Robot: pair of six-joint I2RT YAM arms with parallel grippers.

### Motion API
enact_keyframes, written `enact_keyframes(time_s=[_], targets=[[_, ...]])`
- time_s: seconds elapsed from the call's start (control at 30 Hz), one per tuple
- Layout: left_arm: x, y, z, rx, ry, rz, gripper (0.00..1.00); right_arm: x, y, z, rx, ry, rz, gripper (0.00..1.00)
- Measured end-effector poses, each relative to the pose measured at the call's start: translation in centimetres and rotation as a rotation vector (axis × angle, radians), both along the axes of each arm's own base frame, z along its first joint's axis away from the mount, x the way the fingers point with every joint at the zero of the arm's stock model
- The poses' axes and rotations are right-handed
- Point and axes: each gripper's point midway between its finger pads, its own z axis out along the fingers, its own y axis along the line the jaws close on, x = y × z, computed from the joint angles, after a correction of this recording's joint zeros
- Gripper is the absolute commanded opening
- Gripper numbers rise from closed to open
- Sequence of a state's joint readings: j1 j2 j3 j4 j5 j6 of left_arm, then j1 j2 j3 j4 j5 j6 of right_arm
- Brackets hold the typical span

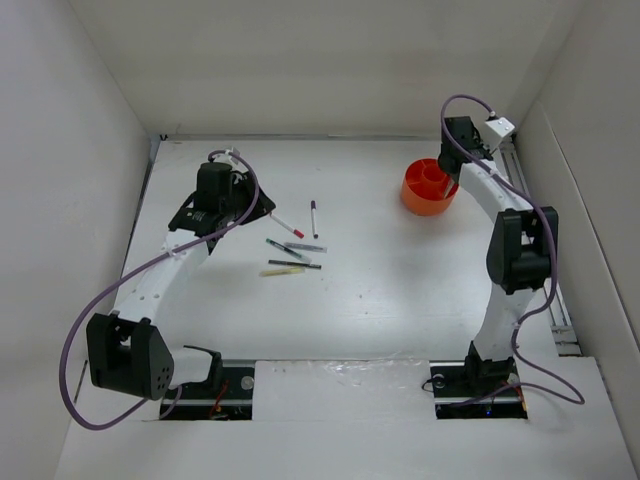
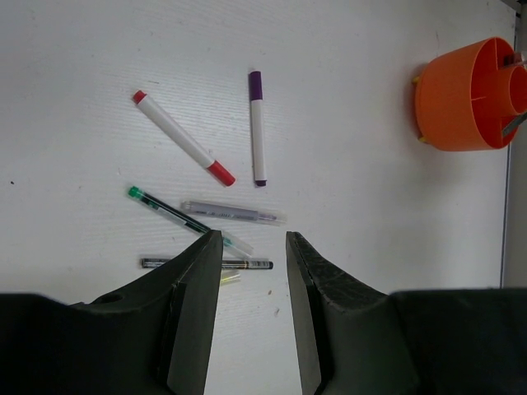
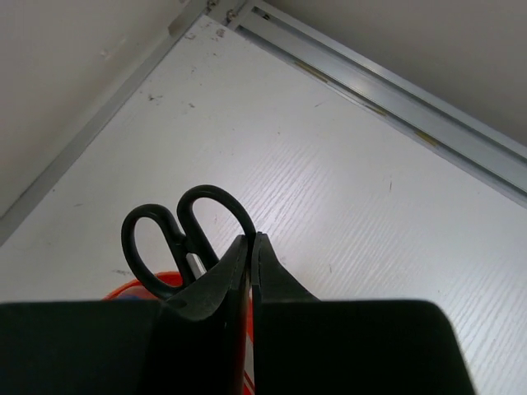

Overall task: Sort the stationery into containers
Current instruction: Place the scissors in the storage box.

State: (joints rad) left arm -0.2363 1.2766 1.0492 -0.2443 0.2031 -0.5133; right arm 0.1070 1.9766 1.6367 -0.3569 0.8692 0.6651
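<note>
My right gripper is shut on one handle ring of the small black-handled scissors. It holds them handles-up over the orange organiser cup, which stands at the back right. The blades point down toward the cup and are hidden. My left gripper is open and empty, high above the table near the pens. In the left wrist view lie a white marker with red ends, a white marker with a purple cap, a green-capped pen, a grey pen, a black pen and a pale yellow stick.
White walls enclose the table on three sides. A metal rail runs along the right edge behind the cup. The pens lie in a loose cluster left of the table's middle, by the left gripper.
</note>
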Motion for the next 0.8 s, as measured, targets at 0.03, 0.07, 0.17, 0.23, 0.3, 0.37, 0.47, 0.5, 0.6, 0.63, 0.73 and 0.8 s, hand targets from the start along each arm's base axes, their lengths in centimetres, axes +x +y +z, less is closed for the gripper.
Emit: enact_keyframes(time_s=[0.03, 0.07, 0.17, 0.23, 0.3, 0.37, 0.47, 0.5, 0.6, 0.63, 0.73, 0.8], targets=[[0.0, 0.0, 0.0, -0.001, 0.000, -0.001, 0.33, -0.2, 0.2, 0.5, 0.002, -0.009, 0.003, 0.09], [0.0, 0.0, 0.1, -0.002, -0.003, -0.002, 0.33, -0.4, 0.3, 0.9, 0.004, -0.020, 0.006, 0.11], [-0.2, -0.1, 0.4, -0.006, -0.011, -0.005, 0.33, -1.1, 0.9, 1.9, 0.011, -0.044, 0.017, 0.14], [-0.3, 0.0, 0.7, -0.009, -0.019, -0.005, 0.33, -1.7, 1.3, 2.1, 0.015, -0.048, 0.025, 0.15], [-0.4, 0.0, 1.0, -0.011, -0.026, -0.005, 0.33, -2.1, 1.5, 1.9, 0.017, -0.045, 0.031, 0.19], [-0.5, 0.0, 1.1, -0.012, -0.031, -0.005, 0.33, -2.4, 1.7, 1.4, 0.019, -0.032, 0.037, 0.19], [-0.7, 0.0, 1.1, -0.012, -0.032, -0.006, 0.33, -2.8, 2.0, 0.4, 0.018, -0.009, 0.045, 0.19], [-0.8, 0.0, 1.1, -0.012, -0.032, -0.007, 0.33, -2.9, 2.0, 0.4, 0.017, -0.006, 0.046, 0.22], [-0.9, 0.0, 1.1, -0.015, -0.032, -0.010, 0.33, -2.8, 2.1, 0.5, 0.021, -0.013, 0.046, 0.31], [-1.0, 0.0, 1.1, -0.015, -0.031, -0.011, 0.33, -2.8, 2.1, 0.5, 0.022, -0.014, 0.044, 0.33], [-1.2, 0.0, 1.2, -0.017, -0.034, -0.012, 0.33, -2.9, 2.1, 0.5, 0.023, -0.011, 0.046, 0.35], [-1.4, 0.1, 1.3, -0.017, -0.035, -0.013, 0.33, -3.0, 2.3, 0.8, 0.031, -0.013, 0.056, 0.35]])
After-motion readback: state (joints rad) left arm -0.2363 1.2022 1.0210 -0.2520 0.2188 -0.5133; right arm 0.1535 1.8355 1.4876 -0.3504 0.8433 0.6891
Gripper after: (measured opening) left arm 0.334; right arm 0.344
